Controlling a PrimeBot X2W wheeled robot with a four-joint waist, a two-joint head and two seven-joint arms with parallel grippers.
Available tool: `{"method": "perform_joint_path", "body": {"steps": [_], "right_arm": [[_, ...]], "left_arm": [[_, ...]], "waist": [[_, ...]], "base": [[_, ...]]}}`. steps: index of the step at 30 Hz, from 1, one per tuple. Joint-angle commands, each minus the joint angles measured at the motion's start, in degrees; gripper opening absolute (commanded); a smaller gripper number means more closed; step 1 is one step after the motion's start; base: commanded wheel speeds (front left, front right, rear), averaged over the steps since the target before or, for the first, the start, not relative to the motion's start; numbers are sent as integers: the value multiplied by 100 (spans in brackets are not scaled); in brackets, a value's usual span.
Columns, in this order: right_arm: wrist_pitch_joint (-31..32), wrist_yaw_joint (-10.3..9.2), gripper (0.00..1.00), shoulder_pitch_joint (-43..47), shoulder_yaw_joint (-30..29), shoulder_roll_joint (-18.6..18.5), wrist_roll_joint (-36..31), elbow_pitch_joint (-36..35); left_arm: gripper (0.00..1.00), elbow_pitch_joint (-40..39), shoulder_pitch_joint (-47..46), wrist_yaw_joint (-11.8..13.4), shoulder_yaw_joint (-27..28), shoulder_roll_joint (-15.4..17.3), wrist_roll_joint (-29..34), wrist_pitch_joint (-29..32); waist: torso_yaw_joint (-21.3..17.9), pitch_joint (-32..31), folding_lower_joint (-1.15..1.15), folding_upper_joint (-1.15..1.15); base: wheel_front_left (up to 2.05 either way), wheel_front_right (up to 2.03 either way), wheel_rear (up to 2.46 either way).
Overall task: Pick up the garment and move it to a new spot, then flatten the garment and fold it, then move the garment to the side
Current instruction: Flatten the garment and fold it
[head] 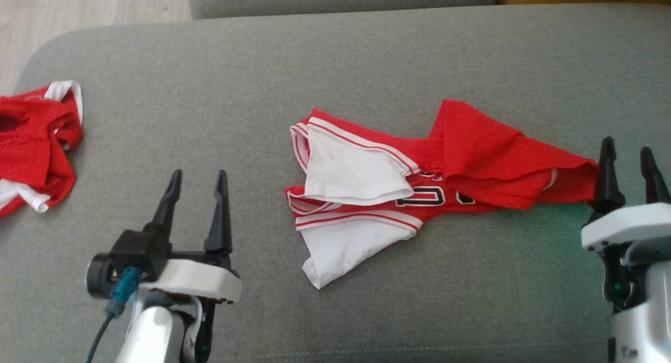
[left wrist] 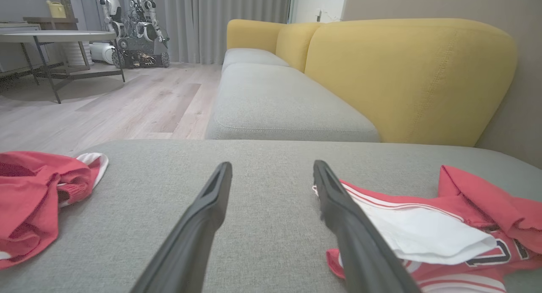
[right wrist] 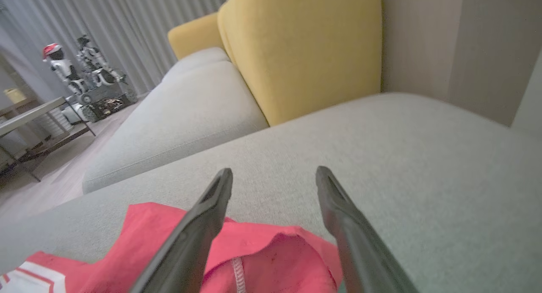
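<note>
A broad grey sofa cushion (head: 367,53) with a yellow backrest (left wrist: 402,73) behind it serves as the work surface. The garment (head: 398,179), a red and white jersey, lies crumpled near the cushion's middle, its red part folded over itself and white panels flipped up. The right gripper (head: 627,145) stands at the jersey's right edge, fingers spread and gripping nothing, red cloth lying under them. The left gripper (head: 199,174) hovers well to the left, also spread and empty. The likely risk is a pinch that catches several bunched layers at once, so the cloth drags as a lump instead of spreading. A second red garment (head: 36,137) at the far left could crowd the set-aside spot
</note>
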Motion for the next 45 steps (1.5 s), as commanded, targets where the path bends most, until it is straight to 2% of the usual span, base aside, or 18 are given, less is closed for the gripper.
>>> {"method": "perform_joint_path", "body": {"steps": [1, 8, 16, 21, 38, 43, 45], "right_arm": [[-93, -4, 100, 68, 320, -150, -186, -505], [-116, -4, 100, 686, 1245, -228, -726, -1832], [18, -4, 100, 1314, 2012, -162, -905, -2412], [76, -4, 100, 1557, 2250, -106, -927, -2459], [159, -4, 100, 1625, 2210, -31, -949, -2457], [249, -4, 100, 1398, 2240, -108, -1035, -2189], [336, -4, 100, 1100, 2377, -198, -1110, -1804]], "left_arm": [[100, -160, -63, 31, 277, 31, 52, -70], [100, -146, 138, 82, 462, 62, 56, -70], [100, -140, 456, 134, 521, 122, 97, -70], [100, -125, 623, 168, 523, 158, 86, -68], [100, -189, 621, 249, 443, 185, 58, -10], [100, -185, 459, 223, 355, 169, 63, -7], [100, -177, 316, 199, 284, 144, 69, -16]], "waist": [[-77, -79, 0, 0], [-228, -273, 0, 0], [-388, -534, 0, 0], [-431, -647, 0, 0], [-323, -586, 0, 0], [-141, -420, 0, 0], [11, -243, 0, 0]], "base": [[0, 0, 0], [0, 0, 0], [0, 0, 0], [0, 0, 0], [0, 0, 0], [0, 0, 0], [0, 0, 0]]}}
